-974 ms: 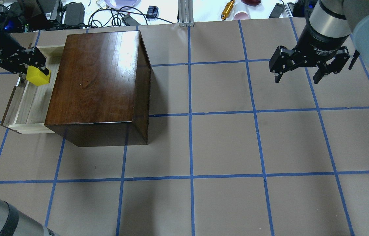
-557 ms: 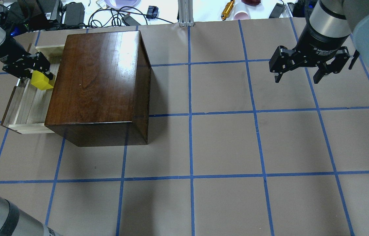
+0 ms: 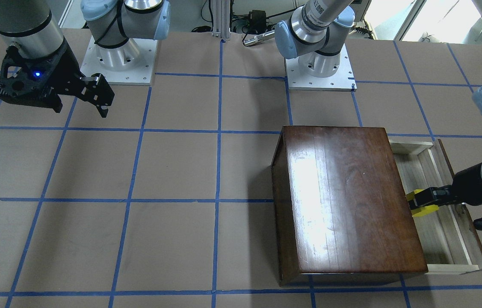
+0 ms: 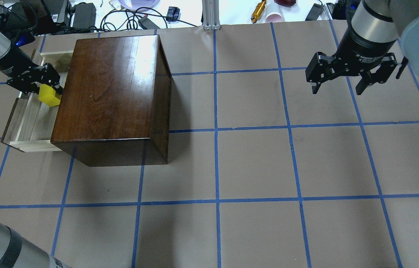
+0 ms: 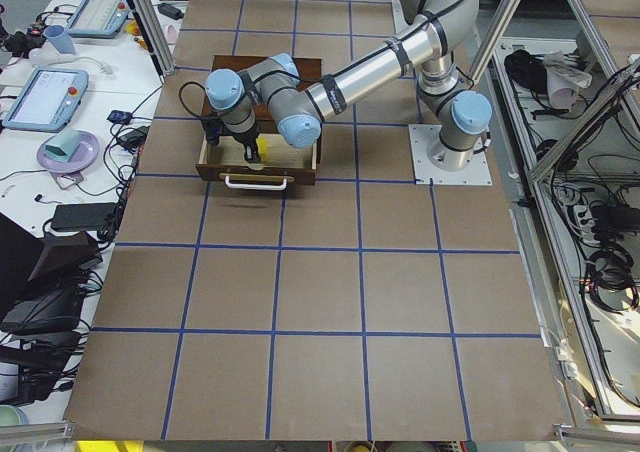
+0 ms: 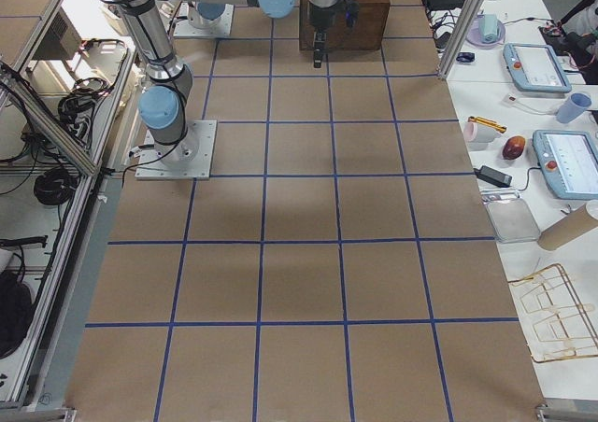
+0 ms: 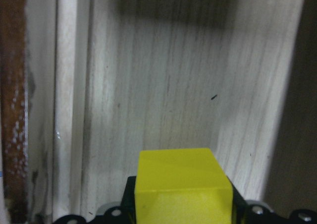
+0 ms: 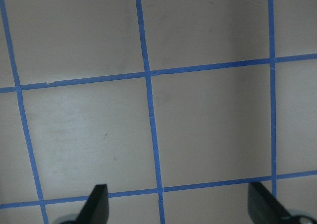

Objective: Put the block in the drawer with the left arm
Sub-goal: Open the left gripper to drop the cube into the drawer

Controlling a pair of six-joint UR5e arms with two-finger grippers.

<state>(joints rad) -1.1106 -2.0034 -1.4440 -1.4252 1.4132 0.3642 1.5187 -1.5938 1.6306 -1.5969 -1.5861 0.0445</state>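
Note:
The yellow block [image 4: 48, 97] is held in my left gripper [image 4: 47, 93], which is shut on it, low over the open drawer [image 4: 31, 119] and close to the dark wooden box [image 4: 109, 93]. In the front-facing view the block [image 3: 423, 205] sits in the gripper [image 3: 420, 201] above the drawer's pale floor [image 3: 442, 239], next to the box [image 3: 347, 201]. The left wrist view shows the block [image 7: 181, 184] between the fingers with the drawer floor [image 7: 163, 85] just below. My right gripper [image 4: 337, 87] is open and empty, high over the table's far right; its view [image 8: 181, 209] shows only taped table.
The drawer's dark front panel [image 4: 8, 121] and the box wall hem in the space around the block. Cables, chargers and a gold cylinder [image 4: 258, 11] lie beyond the table's far edge. Blue tape lines grid the brown table [image 4: 254, 163].
My left gripper has moved down and toward the box with the block, lower into the drawer. The right arm has not moved.

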